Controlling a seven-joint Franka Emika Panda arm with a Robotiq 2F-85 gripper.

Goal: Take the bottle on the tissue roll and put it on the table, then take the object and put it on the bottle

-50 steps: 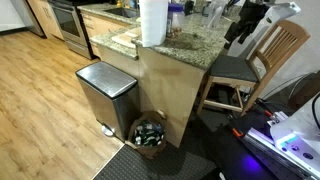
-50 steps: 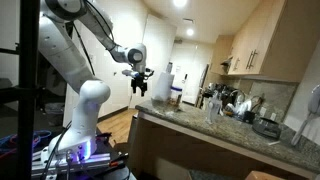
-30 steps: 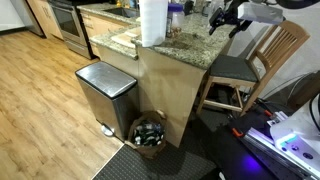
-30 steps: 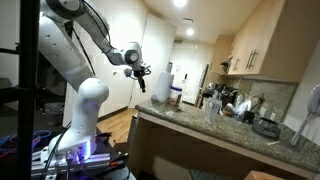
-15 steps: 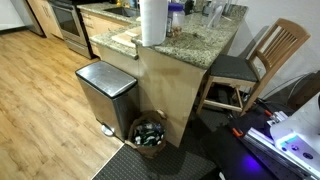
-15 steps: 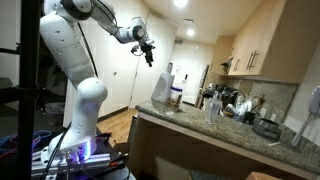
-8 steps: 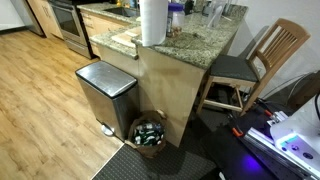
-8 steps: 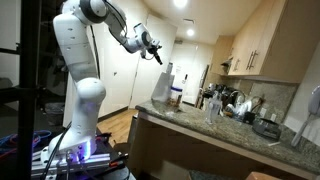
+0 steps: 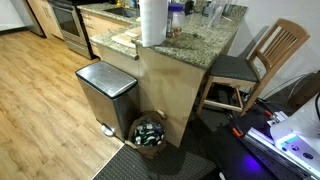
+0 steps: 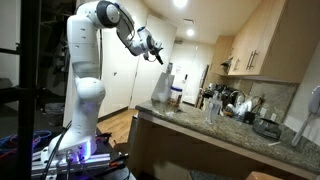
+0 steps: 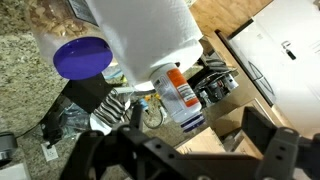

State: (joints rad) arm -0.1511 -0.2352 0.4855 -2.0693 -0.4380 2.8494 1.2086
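The tall white tissue roll (image 9: 153, 22) stands on the speckled granite counter (image 9: 190, 42); it also shows in an exterior view (image 10: 162, 88) and fills the top of the wrist view (image 11: 145, 35). A clear bottle with an orange label (image 11: 178, 95) (image 10: 169, 68) stands on the roll's top end, its blue cap towards the camera; in an exterior view it is a small shape on the roll. My gripper (image 10: 155, 53) hangs high in the air, above and beside the roll's top. In the wrist view its fingers (image 11: 185, 150) are spread wide with nothing between them, short of the bottle.
A container with a purple-blue lid (image 11: 82, 57) stands beside the roll. More bottles and kitchenware crowd the counter's far part (image 10: 225, 103). Below the counter are a steel pedal bin (image 9: 105, 85) and a basket of bottles (image 9: 150, 133). A wooden chair (image 9: 270, 55) stands at the counter's end.
The arm has lifted away from the counter's chair end, risen high and swung over towards the top of the tissue roll. The gripper stays open and empty.
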